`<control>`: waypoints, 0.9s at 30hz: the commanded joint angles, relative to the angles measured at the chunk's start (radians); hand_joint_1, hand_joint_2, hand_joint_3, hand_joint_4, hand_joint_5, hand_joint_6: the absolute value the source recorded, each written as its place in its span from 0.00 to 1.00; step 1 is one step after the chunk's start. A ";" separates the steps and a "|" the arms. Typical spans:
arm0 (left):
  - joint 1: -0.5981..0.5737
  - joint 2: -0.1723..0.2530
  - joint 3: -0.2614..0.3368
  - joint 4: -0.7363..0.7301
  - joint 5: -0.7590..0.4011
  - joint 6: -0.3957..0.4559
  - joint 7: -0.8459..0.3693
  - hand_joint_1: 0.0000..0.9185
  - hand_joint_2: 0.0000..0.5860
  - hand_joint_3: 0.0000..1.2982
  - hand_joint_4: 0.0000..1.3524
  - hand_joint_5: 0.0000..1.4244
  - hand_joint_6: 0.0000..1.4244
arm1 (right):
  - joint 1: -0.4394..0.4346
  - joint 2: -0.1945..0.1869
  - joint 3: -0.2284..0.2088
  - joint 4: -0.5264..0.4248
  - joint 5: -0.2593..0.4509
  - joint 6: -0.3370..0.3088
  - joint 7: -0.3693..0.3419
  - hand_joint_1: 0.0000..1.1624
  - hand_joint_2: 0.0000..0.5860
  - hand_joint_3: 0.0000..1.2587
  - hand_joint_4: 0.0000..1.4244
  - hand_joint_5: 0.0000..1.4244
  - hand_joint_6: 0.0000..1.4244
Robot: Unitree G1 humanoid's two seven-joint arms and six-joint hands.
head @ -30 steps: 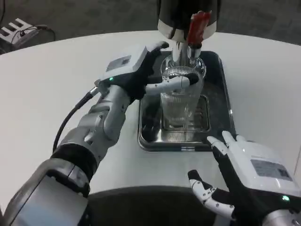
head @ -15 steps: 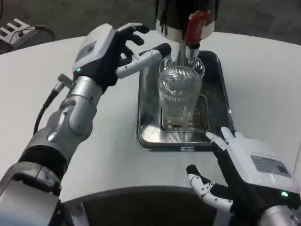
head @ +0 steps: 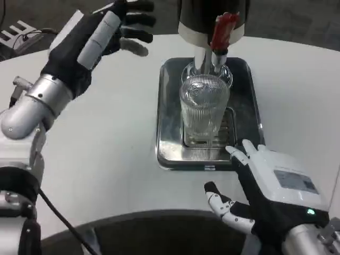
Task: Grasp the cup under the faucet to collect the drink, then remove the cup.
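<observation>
A clear ribbed cup (head: 204, 109) stands upright on the metal drip tray (head: 170, 106), directly under the faucet (head: 210, 61) of the dispenser with its red tap handle (head: 222, 31). My left hand (head: 101, 37) is raised high at the upper left, well away from the cup, fingers spread and holding nothing. My right hand (head: 268, 194) hovers low at the front right, just in front of the tray's near edge, fingers apart and empty.
The dark dispenser body (head: 212, 16) rises behind the tray. A white rack-like object (head: 18, 32) lies at the far left on the dark floor. The white table (head: 106, 138) spreads to the left and right of the tray.
My left hand has lifted up and to the left, away from the cup. The right hand has edged slightly forward. The cup stays under the faucet.
</observation>
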 commanded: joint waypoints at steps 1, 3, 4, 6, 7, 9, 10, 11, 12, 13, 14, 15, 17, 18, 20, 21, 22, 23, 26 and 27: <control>-0.049 0.013 0.035 -0.020 -0.067 0.090 -0.174 0.00 0.21 0.21 0.16 0.24 0.26 | -0.016 0.059 0.025 0.012 -0.002 0.012 -0.018 0.23 0.79 0.12 0.00 0.00 0.00; -0.067 0.019 0.039 -0.019 -0.079 0.123 -0.248 0.00 0.21 0.19 0.14 0.22 0.24 | -0.021 0.061 0.031 0.018 -0.002 0.015 -0.021 0.23 0.79 0.12 0.00 0.00 0.00; -0.074 0.020 0.042 -0.017 -0.082 0.135 -0.276 0.00 0.21 0.19 0.13 0.21 0.23 | -0.024 0.061 0.033 0.020 -0.002 0.018 -0.023 0.23 0.79 0.12 0.00 0.00 0.00; -0.093 0.020 0.045 -0.010 -0.082 0.156 -0.330 0.00 0.22 0.18 0.12 0.20 0.22 | -0.030 0.060 0.035 0.023 -0.004 0.024 -0.026 0.23 0.79 0.12 0.00 0.00 0.00; -0.100 0.020 0.047 -0.007 -0.083 0.162 -0.347 0.00 0.22 0.17 0.12 0.20 0.21 | -0.031 0.059 0.035 0.024 -0.005 0.027 -0.025 0.23 0.79 0.12 0.00 0.00 0.00; -0.111 0.019 0.054 -0.002 -0.084 0.168 -0.359 0.00 0.22 0.16 0.11 0.20 0.21 | -0.029 0.060 0.037 0.023 -0.006 0.033 -0.025 0.23 0.79 0.12 0.00 0.00 0.00; -0.116 0.018 0.057 0.001 -0.083 0.170 -0.362 0.00 0.22 0.16 0.11 0.20 0.20 | -0.028 0.059 0.040 0.022 -0.007 0.035 -0.026 0.23 0.79 0.12 0.00 0.00 0.00; -0.121 0.017 0.059 0.004 -0.082 0.173 -0.363 0.00 0.22 0.16 0.11 0.20 0.20 | -0.026 0.060 0.042 0.021 -0.007 0.037 -0.027 0.23 0.79 0.12 0.00 0.00 0.00; -0.126 0.015 0.061 0.006 -0.082 0.176 -0.361 0.00 0.22 0.16 0.11 0.20 0.20 | -0.024 0.060 0.043 0.019 -0.007 0.039 -0.028 0.23 0.79 0.12 0.00 0.00 0.00; -0.135 0.011 0.062 0.007 -0.081 0.178 -0.358 0.00 0.22 0.16 0.11 0.20 0.20 | -0.023 0.061 0.044 0.019 -0.007 0.042 -0.029 0.23 0.79 0.12 0.00 0.00 0.00; -0.144 0.006 0.062 0.009 -0.080 0.180 -0.353 0.00 0.22 0.16 0.11 0.20 0.20 | -0.023 0.061 0.045 0.020 -0.007 0.044 -0.029 0.23 0.79 0.12 0.00 0.00 0.00; -0.150 0.002 0.062 0.011 -0.079 0.180 -0.350 0.00 0.22 0.16 0.11 0.20 0.20 | -0.023 0.060 0.046 0.020 -0.007 0.045 -0.031 0.23 0.79 0.12 0.00 0.00 0.00; -0.163 -0.005 0.060 0.014 -0.075 0.183 -0.343 0.00 0.22 0.15 0.11 0.19 0.20 | -0.025 0.060 0.050 0.021 -0.006 0.046 -0.035 0.23 0.79 0.12 0.00 0.00 0.00; -0.174 -0.011 0.055 0.017 -0.068 0.187 -0.335 0.00 0.22 0.15 0.11 0.19 0.20 | -0.025 0.060 0.051 0.021 -0.005 0.047 -0.036 0.23 0.79 0.12 0.00 0.00 0.00; -0.188 -0.019 0.047 0.022 -0.058 0.191 -0.324 0.00 0.22 0.15 0.11 0.19 0.20 | -0.027 0.060 0.056 0.022 -0.004 0.050 -0.036 0.23 0.79 0.12 0.00 0.00 0.00; -0.196 -0.024 0.042 0.025 -0.052 0.193 -0.318 0.00 0.22 0.15 0.11 0.19 0.20 | -0.027 0.060 0.058 0.022 -0.003 0.051 -0.038 0.23 0.79 0.12 0.00 0.00 0.00; -0.200 -0.027 0.040 0.027 -0.048 0.194 -0.315 0.00 0.22 0.15 0.11 0.19 0.20 | -0.027 0.061 0.060 0.022 -0.002 0.052 -0.039 0.23 0.79 0.12 0.00 0.00 0.00; -0.205 -0.031 0.036 0.030 -0.042 0.196 -0.311 0.00 0.22 0.15 0.11 0.19 0.20 | -0.028 0.061 0.062 0.021 -0.001 0.053 -0.040 0.23 0.80 0.12 0.00 0.00 0.00; -0.229 -0.056 0.016 0.040 -0.025 0.209 -0.304 0.00 0.22 0.15 0.11 0.19 0.20 | -0.032 0.063 0.063 0.025 0.004 0.057 -0.044 0.22 0.80 0.12 0.00 0.00 0.00; -0.234 -0.062 0.013 0.042 -0.021 0.212 -0.303 0.00 0.22 0.15 0.10 0.19 0.20 | -0.034 0.063 0.064 0.026 0.003 0.058 -0.043 0.22 0.80 0.12 0.00 0.00 0.00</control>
